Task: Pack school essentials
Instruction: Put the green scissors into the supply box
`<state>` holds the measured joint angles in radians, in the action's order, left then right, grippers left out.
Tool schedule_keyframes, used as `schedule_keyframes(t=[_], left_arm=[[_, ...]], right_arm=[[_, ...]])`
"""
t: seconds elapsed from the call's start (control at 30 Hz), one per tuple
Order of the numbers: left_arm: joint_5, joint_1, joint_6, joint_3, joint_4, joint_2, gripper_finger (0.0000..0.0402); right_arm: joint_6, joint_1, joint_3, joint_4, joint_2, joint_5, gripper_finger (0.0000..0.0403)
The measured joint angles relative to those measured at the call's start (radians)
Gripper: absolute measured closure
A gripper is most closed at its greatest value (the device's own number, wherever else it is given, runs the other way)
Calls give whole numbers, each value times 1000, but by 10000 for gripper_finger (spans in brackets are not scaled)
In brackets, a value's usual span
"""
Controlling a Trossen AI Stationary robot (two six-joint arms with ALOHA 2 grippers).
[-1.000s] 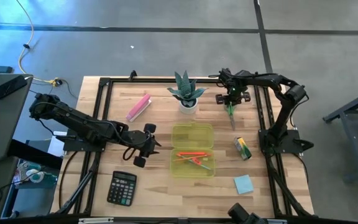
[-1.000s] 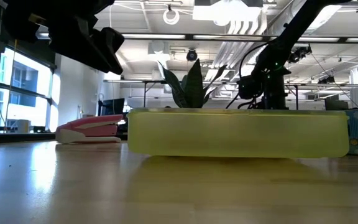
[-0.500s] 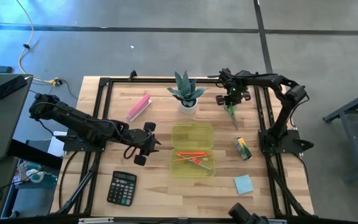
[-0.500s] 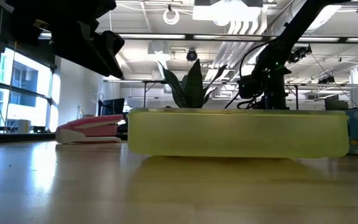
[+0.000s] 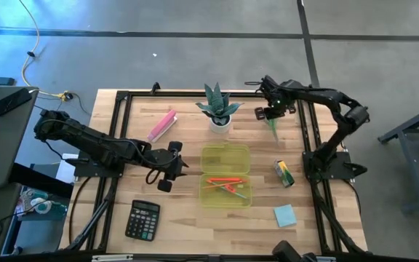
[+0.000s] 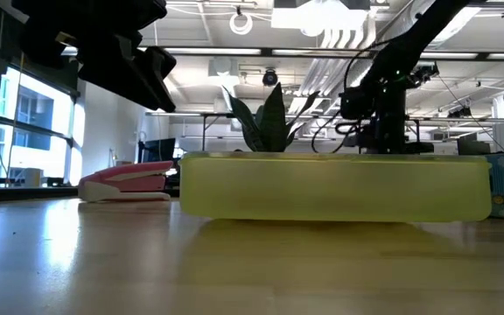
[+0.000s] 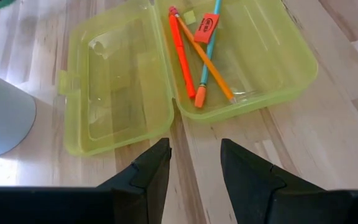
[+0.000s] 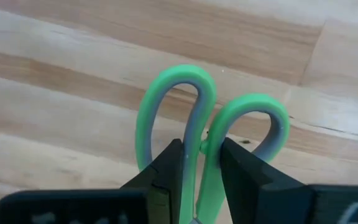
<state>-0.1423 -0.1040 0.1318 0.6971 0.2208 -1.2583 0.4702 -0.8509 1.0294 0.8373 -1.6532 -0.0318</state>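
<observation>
Over on the left, the left gripper (image 5: 169, 166) is waiting with fingers apart and nothing between them, just beside the open yellow-green pencil case (image 5: 225, 175). On the right, the right gripper (image 8: 200, 163) is pinching the green-handled scissors (image 8: 207, 127) where the loops meet; that narrow hold risks them swinging or slipping on the carry.

pink eraser (image 7: 207, 27) in the open case, printed logo too blurred to read

Glossy translucent plastic case (image 7: 129, 87) on smooth pale wood table (image 7: 328, 124).
</observation>
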Motion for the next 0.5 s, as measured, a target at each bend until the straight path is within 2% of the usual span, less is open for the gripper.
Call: schedule_keyframes(t=[0.3, 0.5], left_arm=[[1, 0, -7, 0, 0, 0, 270], [3, 0, -16, 0, 0, 0, 270]], right_arm=[[1, 10, 2, 4, 228, -19, 329], [57, 87, 2, -9, 395, -25, 329]])
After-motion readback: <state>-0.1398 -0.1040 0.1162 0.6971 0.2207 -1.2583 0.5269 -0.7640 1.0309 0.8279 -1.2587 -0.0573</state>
